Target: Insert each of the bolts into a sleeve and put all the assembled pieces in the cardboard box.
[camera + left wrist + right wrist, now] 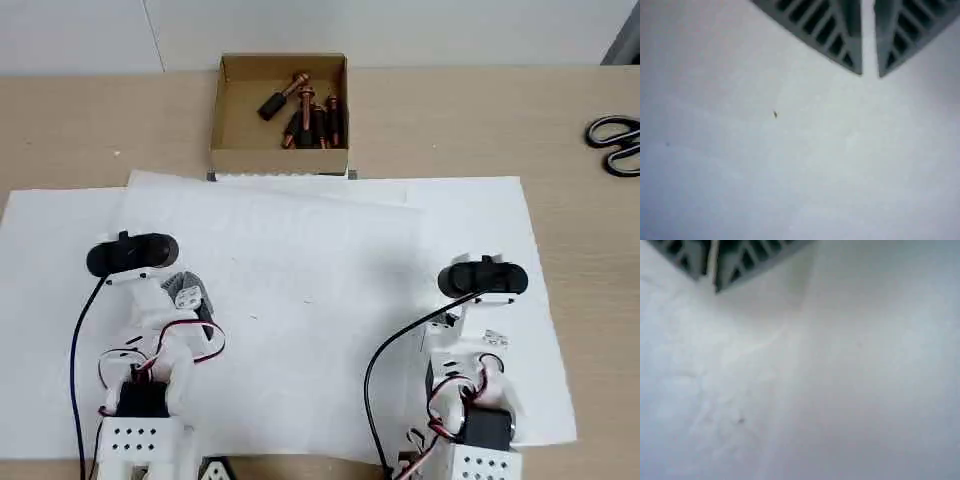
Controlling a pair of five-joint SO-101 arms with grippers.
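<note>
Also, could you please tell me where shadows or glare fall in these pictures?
High view: the light is even, with no glare on the white paper, and soft shadows lie close beside each arm. Left wrist view: the left claw casts no distinct shadow on the paper. Right wrist view: a faint grey shadow spreads on the paper beside the right claw.

— How do we hold our arms?
— We fold the left arm and right arm back, side by side.
— Our grippers?
— The left gripper and right gripper point down, fingers drawn together.
</note>
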